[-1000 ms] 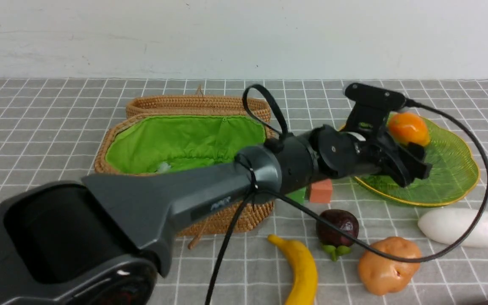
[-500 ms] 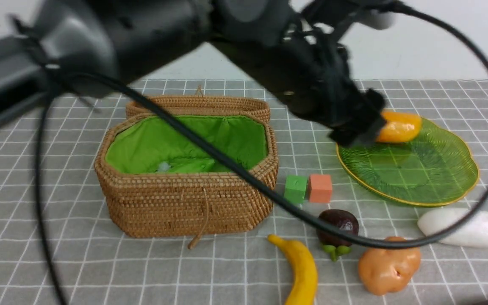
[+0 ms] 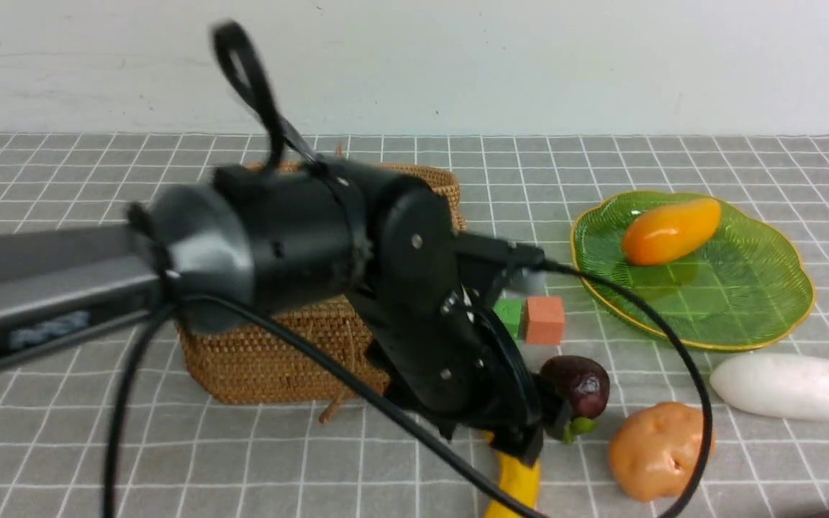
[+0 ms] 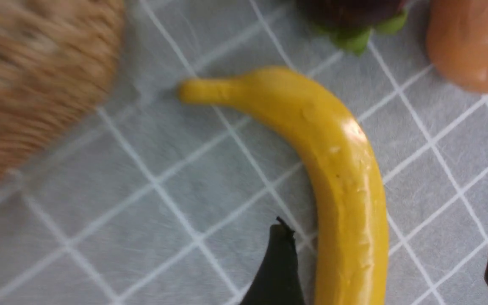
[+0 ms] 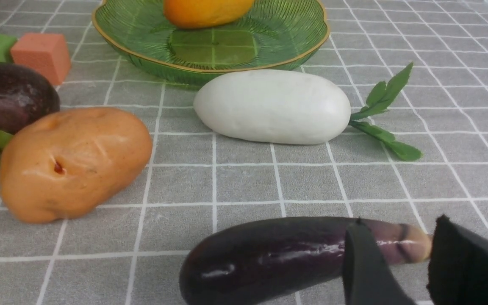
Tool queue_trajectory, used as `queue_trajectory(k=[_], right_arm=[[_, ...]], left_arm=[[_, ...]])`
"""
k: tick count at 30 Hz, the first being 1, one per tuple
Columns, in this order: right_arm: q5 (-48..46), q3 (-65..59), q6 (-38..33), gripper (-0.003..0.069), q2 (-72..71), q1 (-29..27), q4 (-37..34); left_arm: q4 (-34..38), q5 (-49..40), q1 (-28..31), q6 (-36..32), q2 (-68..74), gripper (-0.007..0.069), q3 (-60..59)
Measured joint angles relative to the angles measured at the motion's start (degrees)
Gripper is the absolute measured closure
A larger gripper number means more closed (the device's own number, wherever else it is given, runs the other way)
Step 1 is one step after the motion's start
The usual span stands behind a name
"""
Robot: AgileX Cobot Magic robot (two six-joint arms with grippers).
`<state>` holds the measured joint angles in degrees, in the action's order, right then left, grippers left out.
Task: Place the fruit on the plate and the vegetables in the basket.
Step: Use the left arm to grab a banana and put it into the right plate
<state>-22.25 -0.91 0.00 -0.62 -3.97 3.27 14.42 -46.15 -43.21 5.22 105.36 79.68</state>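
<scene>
The mango [image 3: 670, 230] lies on the green glass plate [image 3: 702, 344]. My left gripper [image 3: 529, 439] is open and low over the banana [image 3: 512, 482]. In the left wrist view the banana [image 4: 337, 169] lies on the cloth between the gripper's [image 4: 390, 237] spread jaws, close to one finger [image 4: 280, 271]. The mangosteen [image 3: 580, 385], potato [image 3: 659, 450] and radish [image 3: 785, 386] lie on the cloth. The basket [image 3: 263, 367] is mostly hidden by my left arm, and the gourd is hidden. My right gripper [image 5: 398, 220] is open near the radish [image 5: 271, 106] and potato [image 5: 72, 163].
A green cube [image 3: 509, 316] and an orange cube [image 3: 544, 320] sit between basket and plate. A dark purple eggplant [image 5: 278, 250] lies on the cloth just beyond my right gripper's fingers, its stem end between them. The left arm's cable loops past the mangosteen and along the potato's right edge.
My left gripper left the plate, where the mango now lies free, swung up and came down toward me over the banana. The other items have not moved.
</scene>
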Motion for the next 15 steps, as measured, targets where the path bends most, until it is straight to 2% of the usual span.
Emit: queue_trajectory(k=[4, 9, 12, 15], right_arm=[[0.0, 0.0, 0.0, 0.0418, 0.0, 0.0, 0.0], [0.0, 0.0, 0.0, 0.0418, 0.0, 0.0, 0.0], [0.0, 0.0, 0.0, 0.0418, 0.0, 0.0, 0.0], [0.0, 0.0, 0.0, 0.0418, 0.0, 0.0, 0.0]], left_arm=[[4.76, -1.11, 0.0, -2.73, 5.74, 0.0032, 0.0], [6.47, -1.01, 0.0, -5.22, 9.66, 0.0041, 0.0], [6.85, -0.82, 0.0, -7.31, 10.1, 0.0095, 0.0], [6.9, -1.34, 0.0, -9.16, 10.04, 0.0221, 0.06]])
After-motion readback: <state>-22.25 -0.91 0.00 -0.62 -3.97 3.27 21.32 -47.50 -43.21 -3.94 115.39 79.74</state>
